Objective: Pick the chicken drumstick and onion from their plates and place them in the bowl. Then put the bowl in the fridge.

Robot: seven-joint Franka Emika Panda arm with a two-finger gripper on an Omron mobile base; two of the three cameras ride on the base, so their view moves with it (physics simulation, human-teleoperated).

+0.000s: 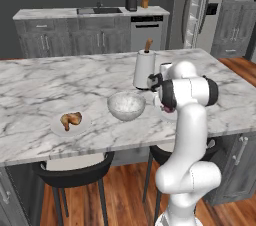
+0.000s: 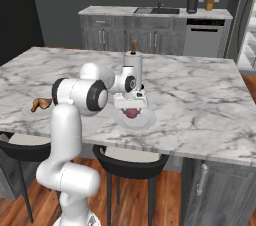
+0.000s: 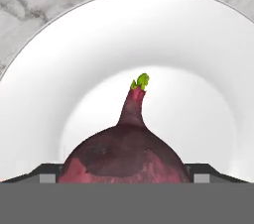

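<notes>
The claw hangs directly over the round reddish-purple onion on its flat white plate near the marble bench's front edge. The onion sits between the 2 fingertips, sprout pointing away. I cannot tell whether they grip it.

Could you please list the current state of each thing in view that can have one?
onion: on its plate, between the gripper's finger tips
gripper: lowered over the onion; grip cannot be told
chicken drumstick: lying on its plate, untouched
bowl: upright on the counter, empty
fridge: door open
</notes>
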